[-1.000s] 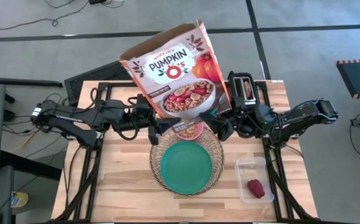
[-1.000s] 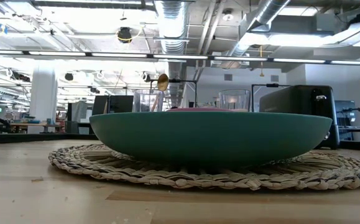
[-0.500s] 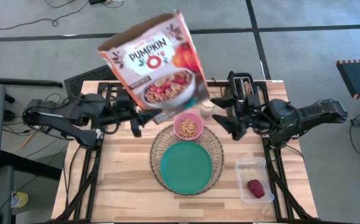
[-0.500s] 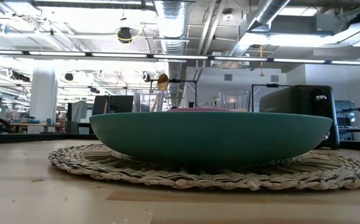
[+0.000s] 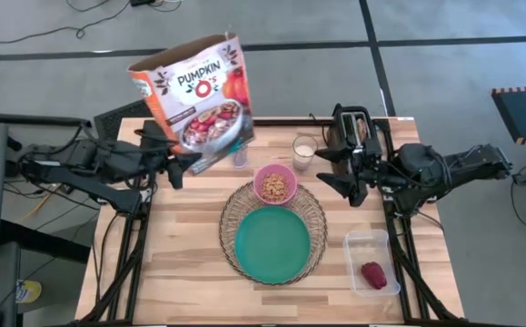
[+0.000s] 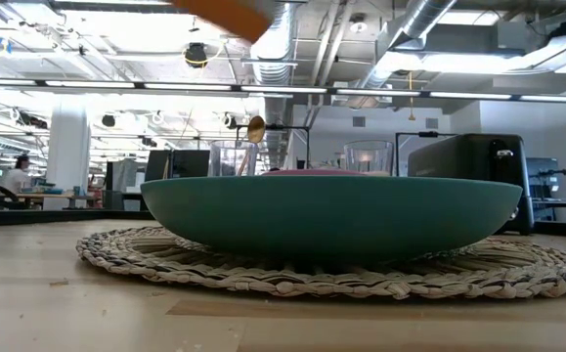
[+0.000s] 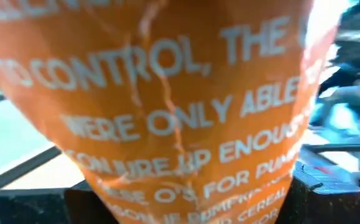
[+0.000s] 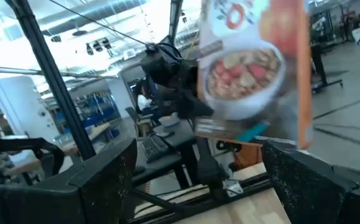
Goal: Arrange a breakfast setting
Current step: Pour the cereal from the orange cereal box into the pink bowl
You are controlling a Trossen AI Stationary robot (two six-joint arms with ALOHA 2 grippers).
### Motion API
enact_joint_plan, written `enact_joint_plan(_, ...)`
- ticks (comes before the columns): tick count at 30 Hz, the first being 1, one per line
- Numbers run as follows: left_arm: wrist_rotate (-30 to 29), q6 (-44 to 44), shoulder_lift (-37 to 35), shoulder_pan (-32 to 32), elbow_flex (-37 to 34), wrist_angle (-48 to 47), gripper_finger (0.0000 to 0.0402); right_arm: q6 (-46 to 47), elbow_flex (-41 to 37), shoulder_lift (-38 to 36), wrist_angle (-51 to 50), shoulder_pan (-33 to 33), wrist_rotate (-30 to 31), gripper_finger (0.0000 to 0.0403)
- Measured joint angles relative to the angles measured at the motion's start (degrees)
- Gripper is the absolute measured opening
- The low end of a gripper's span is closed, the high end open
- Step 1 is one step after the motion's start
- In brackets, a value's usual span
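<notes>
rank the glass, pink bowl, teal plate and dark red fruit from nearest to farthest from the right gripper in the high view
From the right gripper:
1. Glass, just beside it toward the table's middle.
2. Pink bowl, on the charger's far edge.
3. Teal plate, centred on the charger.
4. Dark red fruit, in the clear tub at the near right corner.

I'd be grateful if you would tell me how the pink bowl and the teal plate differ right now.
The pink bowl is smaller than the teal plate. The bowl holds cereal; the plate holds nothing. The bowl sits at the far edge of the woven charger, the plate over its middle. Both are round and rest on that charger.
</notes>
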Motion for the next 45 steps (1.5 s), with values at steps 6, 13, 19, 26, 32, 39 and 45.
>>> enact_joint_plan(6, -4.3, -13.3, 0.8, 0.0, 0.0, -16.6, 0.0216, 0.8, 0.0, 0.9, -1.7, 0.1, 0.0, 0.0372)
enact_joint_plan(13, -6.6, -29.1, 2.6, 0.0, -1.0, -33.9, 0.0216, 1.0, 0.0, 1.8, -2.1, 0.1, 0.0, 0.0372)
enact_joint_plan(19, -5.0, -34.8, 3.1, 0.1, -8.0, -36.4, 0.0216, 1.0, 0.0, 2.6, -3.1, 0.1, 0.0, 0.0372)
enact_joint_plan(26, -2.6, -37.9, 2.9, 0.3, -19.8, -28.7, 0.0216, 0.8, 0.0, 3.5, -4.9, -0.1, 0.0, 0.0372)
enact_joint_plan(32, -5.2, -36.6, 2.5, 0.3, -27.2, -23.7, 0.0216, 0.9, 0.0, 3.4, -4.8, -0.7, 0.0, 0.0372)
enact_joint_plan(39, -8.2, -39.6, -2.7, 0.3, -35.6, -19.4, 0.0216, 2.8, 0.0, 3.4, -6.5, -0.7, 0.0, 0.0372)
enact_joint_plan(45, -11.2, -40.2, -5.7, 0.4, -42.4, -15.1, 0.0216, 3.0, 0.0, 3.5, -6.6, -0.8, 0.1, 0.0372)
